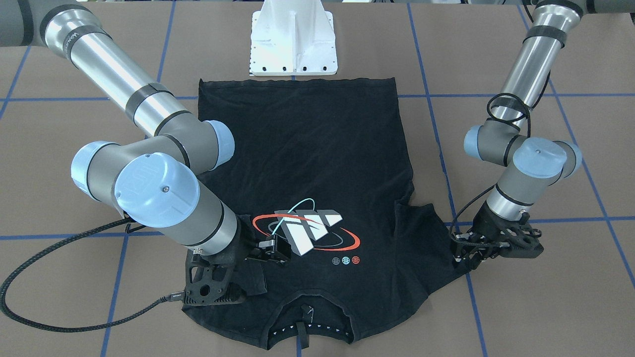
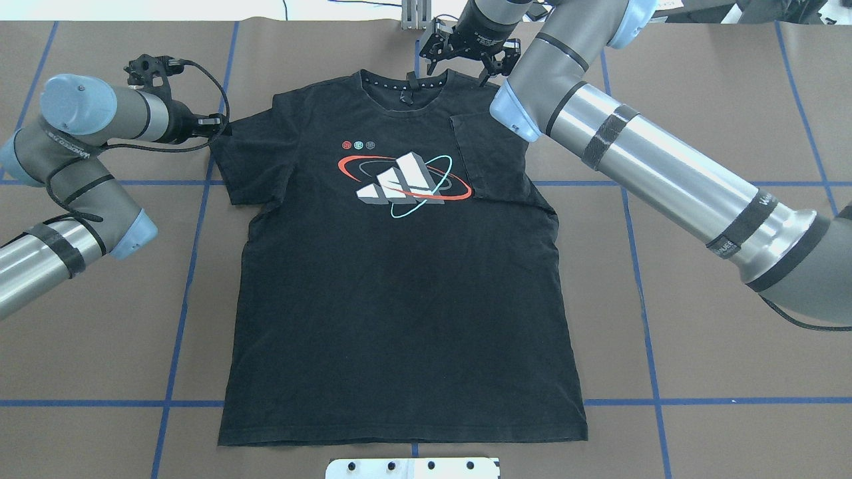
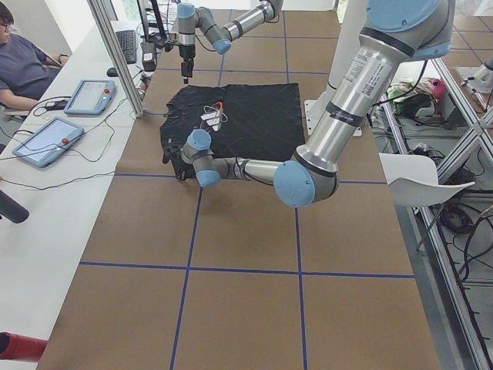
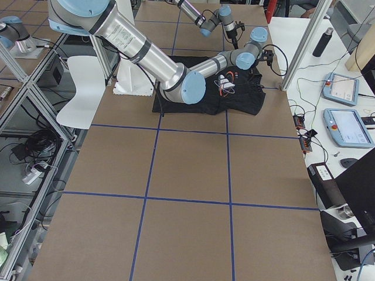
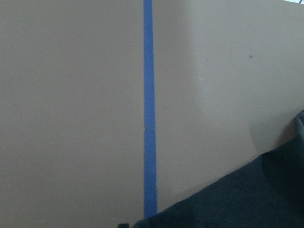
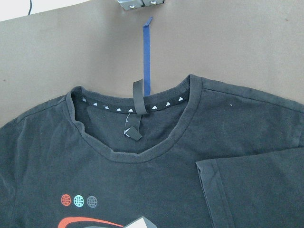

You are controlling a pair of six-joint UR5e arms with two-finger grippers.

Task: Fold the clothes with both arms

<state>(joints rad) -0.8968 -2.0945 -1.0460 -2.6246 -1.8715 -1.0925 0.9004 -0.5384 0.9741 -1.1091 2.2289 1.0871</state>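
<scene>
The black T-shirt [image 2: 399, 299] lies flat with its print [image 2: 406, 181] up and its collar [image 6: 137, 142] toward the far edge. One sleeve [image 2: 489, 159] is folded inward onto the chest and lies loose. Above it, near the print, my right gripper [image 1: 274, 252] hangs open and holds nothing. The other sleeve [image 2: 243, 159] is spread out on the table. My left gripper [image 1: 464, 248] sits low at that sleeve's outer corner and is closing on it. The left wrist view shows mostly bare table, with some dark cloth [image 5: 247, 199] and tape.
The white pedestal [image 1: 293, 44] stands just past the shirt's hem. Blue tape lines [image 2: 180, 279] cross the brown table. In the exterior left view a person [image 3: 23, 62] sits at a side bench with tablets [image 3: 46, 140]. A white chair [image 3: 424, 181] stands behind the robot.
</scene>
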